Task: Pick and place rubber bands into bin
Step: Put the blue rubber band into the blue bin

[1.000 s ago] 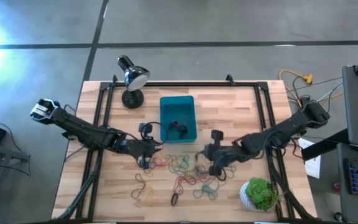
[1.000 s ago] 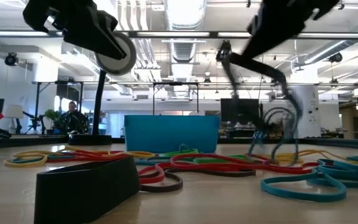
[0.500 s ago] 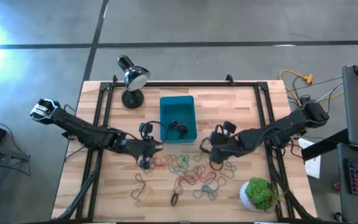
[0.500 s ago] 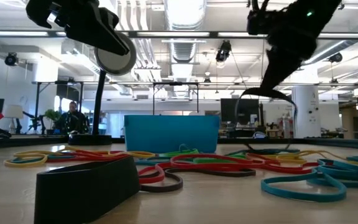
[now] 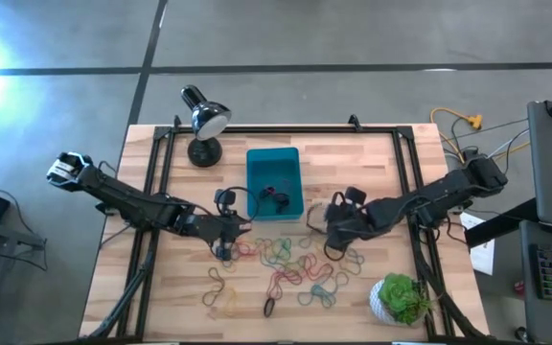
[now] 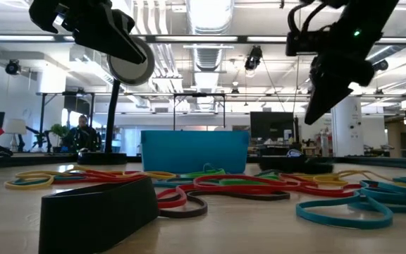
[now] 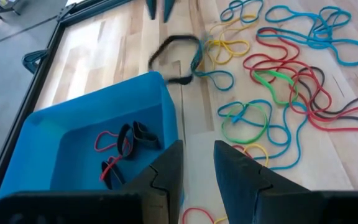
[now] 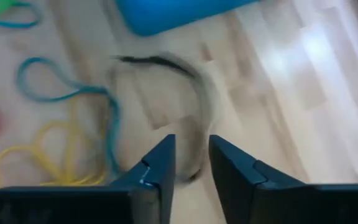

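Many coloured rubber bands (image 5: 286, 261) lie loose on the wooden table, near of the teal bin (image 5: 253, 182). The bin holds a few red and black bands (image 7: 124, 144). My right gripper (image 5: 322, 225) hangs above the table just right of the bin's near corner, opening above a black band (image 7: 178, 39). In the low view it is raised well above the pile (image 6: 314, 113). My left gripper (image 5: 238, 230) waits, part open, beside the bin's near left corner, touching nothing. My right gripper has let go of one black rubber band (image 8: 201, 134) from between its two fingers, which point down from above. The band is below the fingertips as a slack, loose loop (image 7: 166, 79).
A black desk lamp (image 5: 204, 120) stands at the far left and a green plant in a white pot (image 5: 402, 299) at the near right corner. Black frame rails (image 5: 161, 182) run along both table sides. A dark block (image 6: 97, 212) sits close to the low camera.
My right gripper has come down and moved toward the far edge and the bin, carrying the black band with it. The band has come clear of the other bands and is now loose below the fingers. The left arm has kept still.
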